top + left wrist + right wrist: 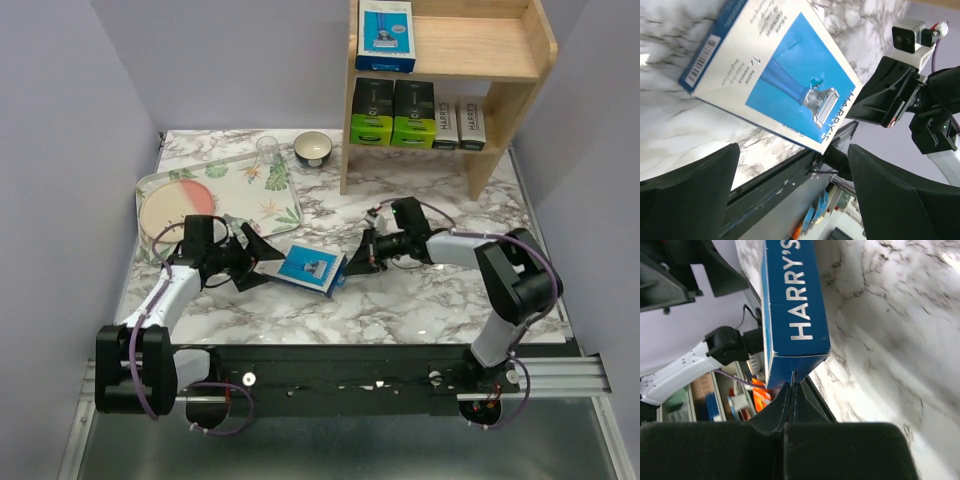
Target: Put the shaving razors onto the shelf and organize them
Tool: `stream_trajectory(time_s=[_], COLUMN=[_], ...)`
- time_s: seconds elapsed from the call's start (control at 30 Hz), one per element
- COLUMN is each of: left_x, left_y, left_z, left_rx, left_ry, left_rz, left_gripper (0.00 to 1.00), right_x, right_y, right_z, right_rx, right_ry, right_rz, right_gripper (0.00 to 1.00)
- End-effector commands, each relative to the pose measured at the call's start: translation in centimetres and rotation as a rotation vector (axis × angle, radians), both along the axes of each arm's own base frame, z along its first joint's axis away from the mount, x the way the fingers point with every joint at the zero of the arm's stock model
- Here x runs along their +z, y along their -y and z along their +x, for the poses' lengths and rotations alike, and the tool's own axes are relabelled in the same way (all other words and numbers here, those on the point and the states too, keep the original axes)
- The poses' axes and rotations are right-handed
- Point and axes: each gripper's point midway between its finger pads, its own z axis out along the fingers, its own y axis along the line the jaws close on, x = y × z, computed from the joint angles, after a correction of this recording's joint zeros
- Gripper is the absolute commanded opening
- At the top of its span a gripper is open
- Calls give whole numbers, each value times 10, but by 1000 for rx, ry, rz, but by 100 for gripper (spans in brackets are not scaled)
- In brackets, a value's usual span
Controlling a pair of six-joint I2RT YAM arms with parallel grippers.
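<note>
A blue-and-white razor pack (312, 268) lies tilted at mid-table between the two arms. My right gripper (350, 265) is shut on the thin flap at its right end (792, 390), with the pack's blue "HARRY'S" side (792, 295) just beyond the tips. My left gripper (262, 262) stands open at the pack's left end, its fingers wide apart (792, 165) and off the pack (785, 75). The shelf (500, 60) at the back right carries another blue-and-white pack (386, 35) on top. Two black boxes with lime-green ends (372, 112) and two white boxes (446, 122) stand on its lower tier.
A floral tray (285, 205) at the back left holds a pink round plate (175, 208). A clear glass (267, 150) and a dark bowl (313, 148) stand behind it. The shelf's left side panel (347, 170) reaches down to the marble top.
</note>
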Motion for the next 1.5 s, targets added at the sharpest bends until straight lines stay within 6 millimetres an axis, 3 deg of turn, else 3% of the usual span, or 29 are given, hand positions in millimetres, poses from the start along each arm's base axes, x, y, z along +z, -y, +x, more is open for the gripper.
stream_trajectory(time_s=[0.0, 0.13, 0.17, 0.27, 0.37, 0.5, 0.63, 0.73, 0.83, 0.97, 1.07, 1.2, 1.43, 1.47], left_x=[8, 0, 11, 12, 4, -2, -12, -25, -21, 3, 12, 21, 28, 31], left_y=[39, 68, 82, 104, 117, 130, 129, 129, 134, 142, 143, 142, 142, 143], left_z=[7, 19, 26, 32, 29, 10, 1, 7, 24, 54, 61, 61, 57, 57], left_rx=[-51, -57, -90, -108, -128, -170, -161, -132, -129, -144, -151, -179, -209, -219], left_ry=[12, -13, 44, -10, -79, -121, -144, -175, -141, -8, 28, 77, 136, 150], left_rz=[-121, -199, -234, -288, -292, -270, -228, -222, -261, -339, -372, -393, -405, -410], left_gripper=[98, 98, 98, 98, 98, 98, 98, 97, 94, 85, 77, 62, 54, 53], right_x=[1, -7, -9, -12, -3, 12, 16, 14, 12, 16, 21, 22, 27, 33], right_y=[28, 42, 43, 46, 44, 42, 42, 41, 36, 23, 17, 15, 15, 15], right_z=[0, -6, -7, -8, -2, 10, 13, 14, 10, 0, -5, -5, 1, 2], right_rx=[-127, -227, -243, -287, -303, -329, -341, -346, -327, -269, -242, -231, -219, -211], right_ry=[0, -67, -78, -106, -81, -59, -80, -93, -83, -37, -15, 1, 79, 99], right_rz=[-10, -19, -25, -43, -25, -3, -15, -33, -45, -34, -30, -39, -38, -31], right_gripper=[1, 1, 1, 1, 1, 1, 1, 1, 1, 0, 1, 1, 1, 4])
